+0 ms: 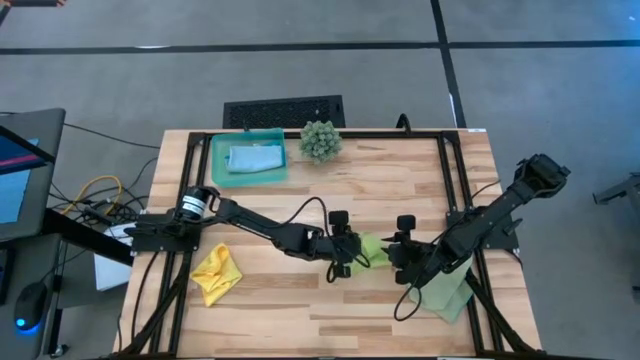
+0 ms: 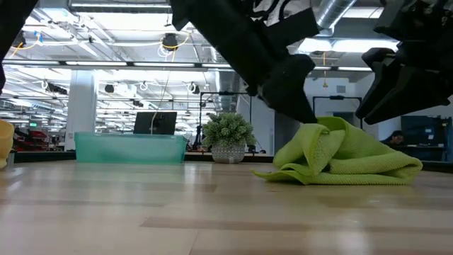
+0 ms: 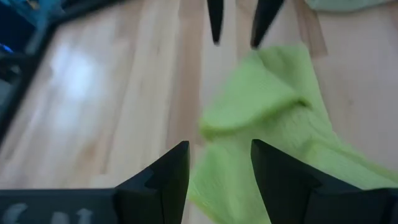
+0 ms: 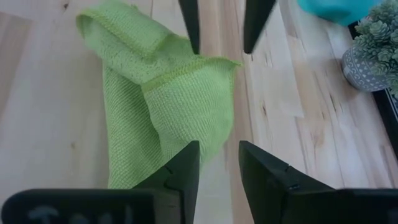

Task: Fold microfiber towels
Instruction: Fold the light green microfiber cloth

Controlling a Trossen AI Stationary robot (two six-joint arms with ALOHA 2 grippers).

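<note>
Lime towel (image 1: 373,249) bunched on the counter (image 1: 400,180), between left gripper (image 1: 349,256) and right gripper (image 1: 395,252), both grippers released, holding nothing, just beside the towel

Seen from above, two dark arms meet near the middle of a wooden desk (image 1: 400,170), where the left gripper (image 1: 345,250) and right gripper (image 1: 398,248) flank a crumpled lime green towel (image 1: 373,248). A yellow towel (image 1: 216,274) lies bunched near the left arm's base, while a pale sage green towel (image 1: 447,295) sits partly under the right arm. At the far edge, a teal tray (image 1: 219,165) holds a light blue towel (image 1: 254,158) (a spiky green plant (image 1: 320,141) stands just beside it).
</note>
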